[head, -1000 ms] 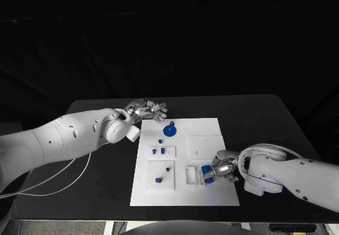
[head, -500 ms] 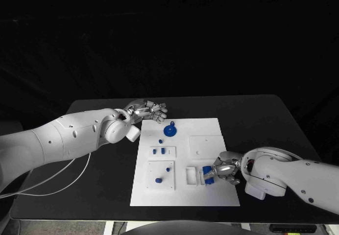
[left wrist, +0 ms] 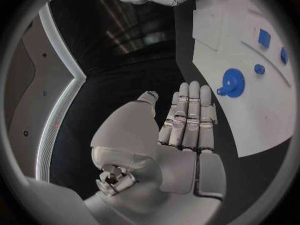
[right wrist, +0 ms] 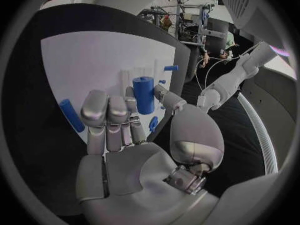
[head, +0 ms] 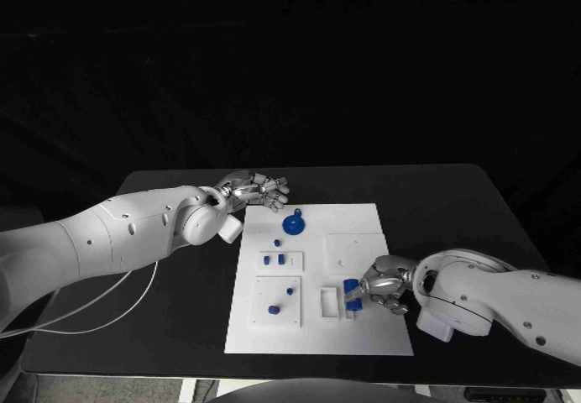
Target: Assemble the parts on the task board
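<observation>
My right hand point(head: 378, 291) pinches a blue cylinder point(head: 353, 290) level over the near end of the white board point(head: 363, 336), just beside a small white tray point(head: 328, 301) fixed there; what the tray holds I cannot tell. My left hand point(head: 252, 191) grasps nothing, fingers straight and close together, hovering at the board's far left corner above the black surface point(head: 460, 201). One blue gear point(head: 292, 224) lies on the board's far end, with several smaller blue pieces point(head: 281, 259) between. Beyond the surface all is dark.
</observation>
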You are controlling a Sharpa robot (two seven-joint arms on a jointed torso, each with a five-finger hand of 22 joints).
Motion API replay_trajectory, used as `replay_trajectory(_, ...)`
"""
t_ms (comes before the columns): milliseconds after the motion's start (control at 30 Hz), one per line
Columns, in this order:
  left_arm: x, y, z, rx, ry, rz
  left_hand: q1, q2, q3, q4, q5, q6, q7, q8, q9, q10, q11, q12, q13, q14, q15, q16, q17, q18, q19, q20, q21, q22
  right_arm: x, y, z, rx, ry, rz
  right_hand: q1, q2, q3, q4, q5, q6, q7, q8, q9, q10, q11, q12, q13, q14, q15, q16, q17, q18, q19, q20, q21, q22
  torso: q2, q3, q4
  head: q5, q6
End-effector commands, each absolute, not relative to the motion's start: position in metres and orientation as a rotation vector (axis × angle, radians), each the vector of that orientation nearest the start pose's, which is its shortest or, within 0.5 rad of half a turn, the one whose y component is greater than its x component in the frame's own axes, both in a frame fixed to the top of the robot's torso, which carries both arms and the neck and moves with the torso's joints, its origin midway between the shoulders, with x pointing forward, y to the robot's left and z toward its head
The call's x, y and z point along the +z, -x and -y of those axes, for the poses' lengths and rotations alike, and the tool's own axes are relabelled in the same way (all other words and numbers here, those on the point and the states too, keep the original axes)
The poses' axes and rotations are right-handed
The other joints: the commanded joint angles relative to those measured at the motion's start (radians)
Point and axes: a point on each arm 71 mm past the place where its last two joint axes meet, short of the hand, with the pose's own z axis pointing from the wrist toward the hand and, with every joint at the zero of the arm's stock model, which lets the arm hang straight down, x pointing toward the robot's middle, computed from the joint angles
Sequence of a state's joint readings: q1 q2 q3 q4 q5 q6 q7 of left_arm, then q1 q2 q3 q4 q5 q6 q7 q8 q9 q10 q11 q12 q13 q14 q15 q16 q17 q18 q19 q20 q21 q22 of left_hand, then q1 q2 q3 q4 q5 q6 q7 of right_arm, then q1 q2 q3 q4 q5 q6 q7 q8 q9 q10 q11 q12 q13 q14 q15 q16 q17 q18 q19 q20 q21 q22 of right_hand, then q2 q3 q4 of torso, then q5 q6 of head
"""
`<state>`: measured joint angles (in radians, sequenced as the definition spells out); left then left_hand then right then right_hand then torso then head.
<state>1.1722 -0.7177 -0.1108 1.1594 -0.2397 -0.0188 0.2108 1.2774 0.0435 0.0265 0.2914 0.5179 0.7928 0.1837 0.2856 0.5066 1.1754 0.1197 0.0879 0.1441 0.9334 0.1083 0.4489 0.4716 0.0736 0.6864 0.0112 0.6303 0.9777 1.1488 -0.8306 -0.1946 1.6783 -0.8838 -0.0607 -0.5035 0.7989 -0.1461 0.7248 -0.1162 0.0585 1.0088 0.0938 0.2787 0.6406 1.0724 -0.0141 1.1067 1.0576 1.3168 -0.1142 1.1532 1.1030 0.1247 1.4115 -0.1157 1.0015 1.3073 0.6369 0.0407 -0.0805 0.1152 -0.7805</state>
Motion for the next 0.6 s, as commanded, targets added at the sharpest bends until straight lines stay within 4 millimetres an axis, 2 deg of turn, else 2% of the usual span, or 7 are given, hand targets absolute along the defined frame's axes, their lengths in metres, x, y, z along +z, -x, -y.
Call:
replay_trajectory(33, -0.248, -0.525, -0.239, -1.352, 0.963, -1.816, -0.008, -0.001, 0.006, -0.001, -0.006, -0.008, 0.0, 0.004, -0.001, -0.005, 0.005, 0.0, -0.002, 0.002, 0.005, -0.003, 0.001, 0.009, 0.003, 0.002, -0.005, 0.002, -0.285, -0.4, 0.165, 0.622, -0.355, -2.487, -0.013, -0.001, -0.001, -0.007, 0.005, 0.007, 0.002, -0.002, -0.001, 0.008, 0.0, -0.003, 0.0, 0.0, -0.005, -0.002, 0.001, 0.137, -0.001, 0.009, 0.002, 0.013, 0.001, -0.0001, 0.0, 0.001, -0.001)
replay_trajectory(333, -0.249, -0.524, -0.239, -1.346, 0.966, -1.821, -0.009, -0.002, 0.008, -0.001, -0.007, -0.008, 0.0, 0.005, -0.001, -0.004, 0.005, 0.001, -0.001, 0.003, 0.005, -0.003, 0.002, 0.01, 0.004, 0.001, -0.005, 0.002, -0.289, -0.399, 0.149, 0.621, -0.305, -2.559, -0.035, -0.004, -0.008, -0.002, -0.005, 0.005, 0.003, -0.008, -0.005, 0.006, 0.001, -0.008, 0.001, 0.0, -0.004, -0.004, 0.001, 0.137, -0.003, 0.01, -0.001, 0.01, 0.001, -0.0005, -0.0002, 0.005, -0.004)
replay_trajectory(467, -0.248, -0.525, -0.24, -1.346, 0.966, -1.818, -0.01, -0.004, 0.01, -0.001, -0.008, -0.008, 0.0, 0.005, -0.001, -0.004, 0.004, 0.001, -0.001, 0.004, 0.004, -0.003, 0.003, 0.01, 0.006, 0.001, -0.004, 0.004, -0.29, -0.401, 0.146, 0.618, -0.293, -2.56, -0.037, -0.004, -0.008, -0.001, -0.005, 0.005, 0.004, -0.009, -0.005, 0.006, 0.001, -0.009, 0.001, 0.0, -0.004, -0.004, 0.001, 0.137, -0.003, 0.01, -0.001, 0.01, 0.001, 0.0013, -0.0004, 0.008, -0.005)
replay_trajectory(600, -0.248, -0.525, -0.24, -1.346, 0.966, -1.818, -0.011, -0.004, 0.011, -0.001, -0.008, -0.008, 0.0, 0.005, -0.002, -0.003, 0.004, 0.001, -0.001, 0.005, 0.004, -0.003, 0.003, 0.01, 0.006, 0.001, -0.004, 0.004, -0.291, -0.402, 0.143, 0.614, -0.289, -2.562, -0.04, -0.005, -0.009, -0.001, -0.005, 0.005, 0.004, -0.009, -0.006, 0.006, 0.001, -0.009, 0.002, 0.0, -0.004, -0.005, 0.001, 0.137, -0.003, 0.009, -0.001, 0.01, 0.0, 0.0015, -0.0008, 0.01, -0.006)
